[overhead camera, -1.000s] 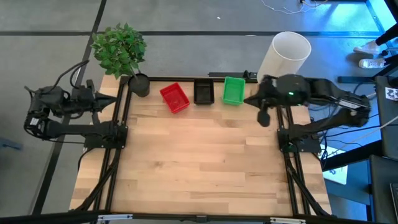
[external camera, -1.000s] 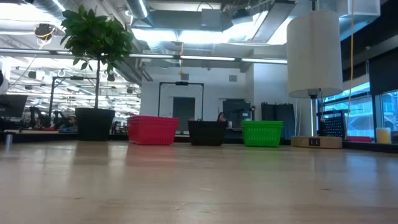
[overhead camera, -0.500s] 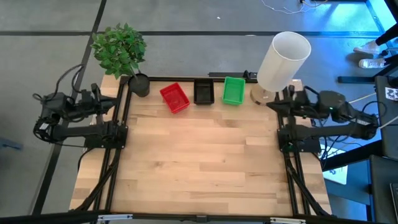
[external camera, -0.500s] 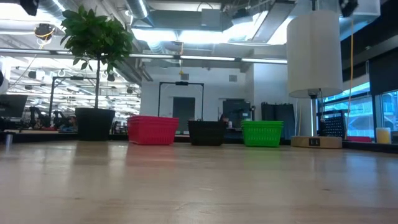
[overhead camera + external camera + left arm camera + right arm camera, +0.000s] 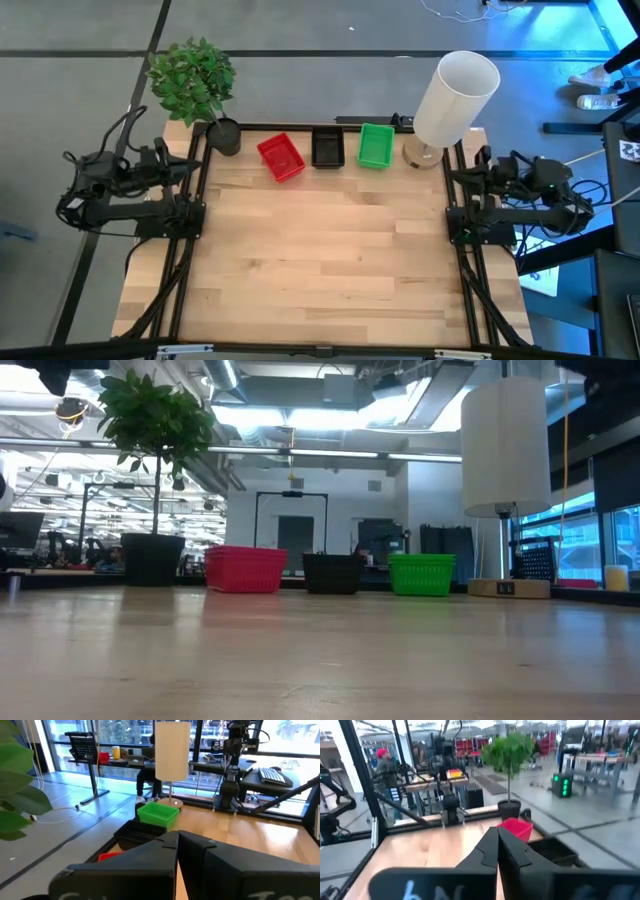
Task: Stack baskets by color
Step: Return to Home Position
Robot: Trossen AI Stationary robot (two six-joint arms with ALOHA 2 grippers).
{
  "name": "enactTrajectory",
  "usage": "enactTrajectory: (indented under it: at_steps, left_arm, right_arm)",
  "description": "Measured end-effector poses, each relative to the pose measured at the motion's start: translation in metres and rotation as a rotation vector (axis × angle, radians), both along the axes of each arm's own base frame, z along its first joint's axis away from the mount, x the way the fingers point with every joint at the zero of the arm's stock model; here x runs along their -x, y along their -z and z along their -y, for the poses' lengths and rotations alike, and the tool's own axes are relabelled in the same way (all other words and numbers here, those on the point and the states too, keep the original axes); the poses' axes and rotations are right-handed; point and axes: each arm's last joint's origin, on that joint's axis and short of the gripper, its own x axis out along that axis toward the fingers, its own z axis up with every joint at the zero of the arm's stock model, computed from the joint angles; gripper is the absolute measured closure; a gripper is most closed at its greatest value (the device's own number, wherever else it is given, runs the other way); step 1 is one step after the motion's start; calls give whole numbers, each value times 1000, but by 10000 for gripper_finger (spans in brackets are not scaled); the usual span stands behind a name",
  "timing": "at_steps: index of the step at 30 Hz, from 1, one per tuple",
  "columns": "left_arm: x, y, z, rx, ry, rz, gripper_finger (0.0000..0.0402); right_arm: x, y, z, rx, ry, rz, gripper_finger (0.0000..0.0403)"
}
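Note:
Three baskets stand in a row on their bases near the table's far edge: a red one (image 5: 281, 157) (image 5: 245, 569), a black one (image 5: 327, 147) (image 5: 333, 573) and a green one (image 5: 376, 145) (image 5: 422, 574). My left gripper (image 5: 180, 165) (image 5: 177, 839) is drawn back over the table's left edge, shut and holding nothing. My right gripper (image 5: 458, 173) (image 5: 498, 834) is drawn back over the right edge, also shut and holding nothing. Both point level across the table, far from the baskets.
A large white cylinder (image 5: 455, 90) on a wooden foot stands at the far right corner. A black plant pot (image 5: 225, 135) with a leafy plant (image 5: 192, 78) stands at the far left corner. The wooden table (image 5: 320, 260) lies bare in front of the baskets.
My right gripper has pulled back from above the table's far right, beside the green basket, to the right edge and has sunk, turning level. My left arm has sunk a little at the left edge. The baskets have not moved.

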Motion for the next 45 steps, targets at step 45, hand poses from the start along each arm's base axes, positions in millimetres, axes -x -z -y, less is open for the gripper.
enactTrajectory:
  at_steps: [45]
  left_arm:
    - [-105,138,-7,-200,141,56,401]
  right_arm:
    - [-84,129,-3,205,-180,32,403]
